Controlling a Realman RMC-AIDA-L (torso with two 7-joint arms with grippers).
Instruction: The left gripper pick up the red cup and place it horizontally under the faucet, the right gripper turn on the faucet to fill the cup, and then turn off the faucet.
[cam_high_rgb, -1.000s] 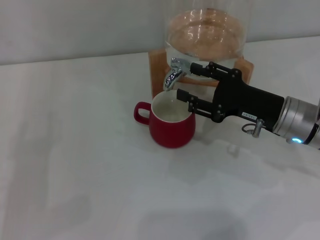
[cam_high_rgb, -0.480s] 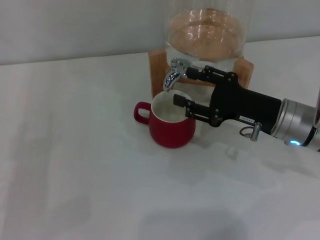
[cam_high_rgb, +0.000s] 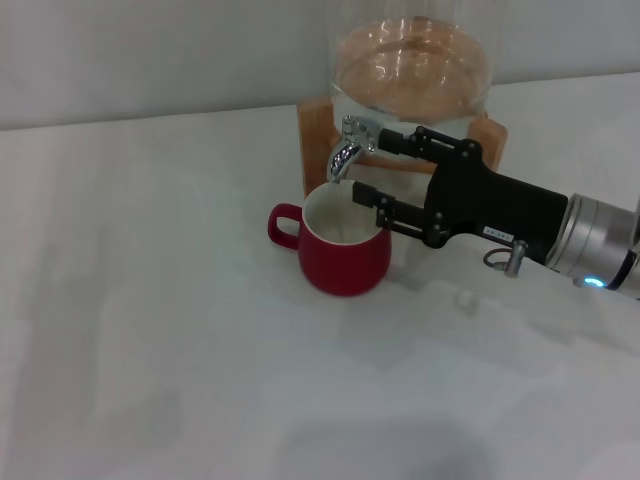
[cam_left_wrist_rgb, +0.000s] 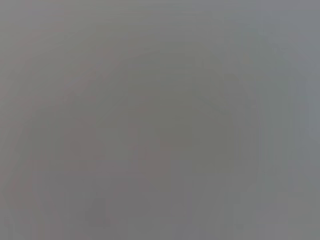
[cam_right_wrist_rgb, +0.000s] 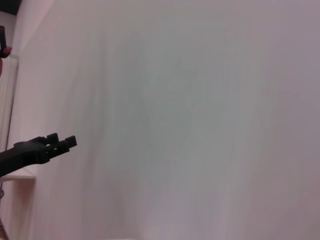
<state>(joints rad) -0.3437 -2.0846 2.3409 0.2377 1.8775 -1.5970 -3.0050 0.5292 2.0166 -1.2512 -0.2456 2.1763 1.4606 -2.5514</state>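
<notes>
While the red cup (cam_high_rgb: 344, 247) sits under the faucet (cam_high_rgb: 349, 145), its white inside shows.

My head view is evenly bright; soft shadows pool on the tabletop (cam_high_rgb: 150, 330) toward six o'clock. My left wrist view is featureless grey blur.

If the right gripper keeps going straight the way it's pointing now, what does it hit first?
Most likely the faucet: the right gripper, open, points left across the head view, its upper finger at the lever, its lower finger over the red cup rim. Depth is unclear, so contact can't be confirmed.
</notes>
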